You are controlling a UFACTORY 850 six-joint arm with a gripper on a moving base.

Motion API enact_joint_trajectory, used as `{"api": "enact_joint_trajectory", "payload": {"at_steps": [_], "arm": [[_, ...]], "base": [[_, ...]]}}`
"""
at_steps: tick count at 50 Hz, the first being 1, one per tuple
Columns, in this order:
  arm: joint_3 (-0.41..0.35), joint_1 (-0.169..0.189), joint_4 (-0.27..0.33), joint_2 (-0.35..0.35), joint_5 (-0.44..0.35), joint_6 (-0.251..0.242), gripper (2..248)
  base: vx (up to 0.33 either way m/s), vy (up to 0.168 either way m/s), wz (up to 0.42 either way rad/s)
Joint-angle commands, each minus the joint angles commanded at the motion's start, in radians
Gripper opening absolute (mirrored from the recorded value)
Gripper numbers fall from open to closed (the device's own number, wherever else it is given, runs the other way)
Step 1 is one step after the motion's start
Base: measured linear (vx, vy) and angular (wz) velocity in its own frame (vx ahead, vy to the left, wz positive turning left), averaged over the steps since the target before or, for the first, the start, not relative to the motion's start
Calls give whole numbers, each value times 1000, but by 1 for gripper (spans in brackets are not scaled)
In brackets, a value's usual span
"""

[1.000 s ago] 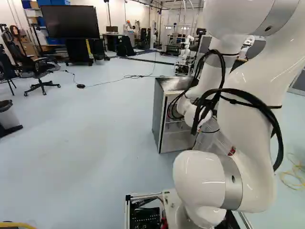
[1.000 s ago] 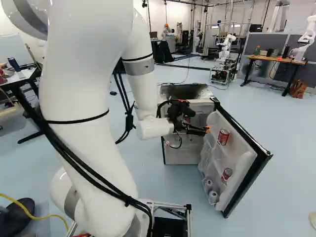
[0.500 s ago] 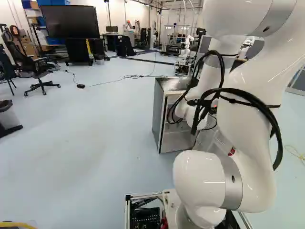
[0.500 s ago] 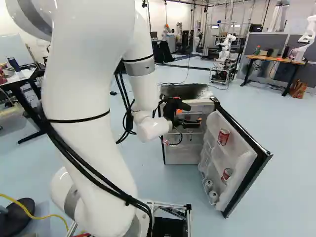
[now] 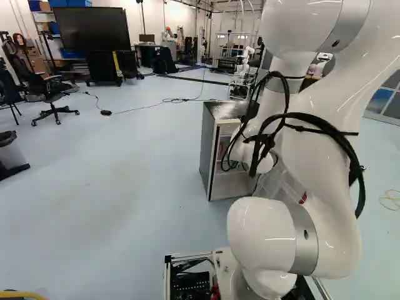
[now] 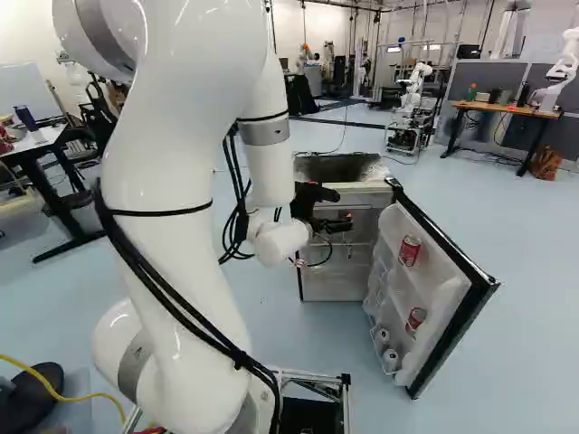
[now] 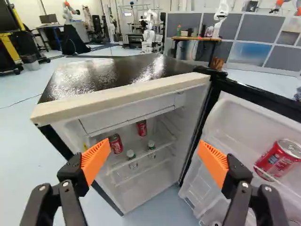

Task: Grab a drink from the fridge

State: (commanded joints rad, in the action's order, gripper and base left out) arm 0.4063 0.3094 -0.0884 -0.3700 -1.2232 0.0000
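The white arm (image 6: 154,208) reaches out over the floor toward the fridge (image 5: 209,150), and its end effector (image 6: 349,222) hangs level in front of the open compartment. In the wrist view the end effector (image 7: 154,147) has its two fingers spread wide, the orange pads (image 7: 95,160) well apart, with nothing held between them.

Taking twelve o'clock as straight ahead along the fingers, the fridge stands at twelve, its dark top (image 7: 113,75) edged at the front by a pale strip (image 7: 122,96). The drinks inside are ahead of the fingers and apart from them: one red can (image 7: 115,144) at about eleven o'clock, and a second red can (image 7: 141,128) deeper in, closer to twelve, both upright on a shelf. Two capped bottles (image 7: 131,154) show near that shelf's front edge; I cannot tell which shelf they stand on.

The door (image 6: 448,271) swings open at about two o'clock, with a large-looking red can (image 7: 281,159) in its rack. The right base view shows another red can (image 6: 416,318) lower in the door, and two pale round can tops (image 6: 391,359) lower again. Farther off, at about one o'clock, is a table (image 6: 498,108) with another robot (image 6: 563,68) beside it
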Motion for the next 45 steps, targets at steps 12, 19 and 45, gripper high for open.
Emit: {"api": "enact_joint_trajectory", "payload": {"at_steps": [12,19,45], "arm": [[14,4,9,-41,0,0,247],[24,7,19,-66,0,0,247],[69,15,26,-163,0,0,247]], "base": [[0,0,0],[0,0,0],[0,0,0]]}}
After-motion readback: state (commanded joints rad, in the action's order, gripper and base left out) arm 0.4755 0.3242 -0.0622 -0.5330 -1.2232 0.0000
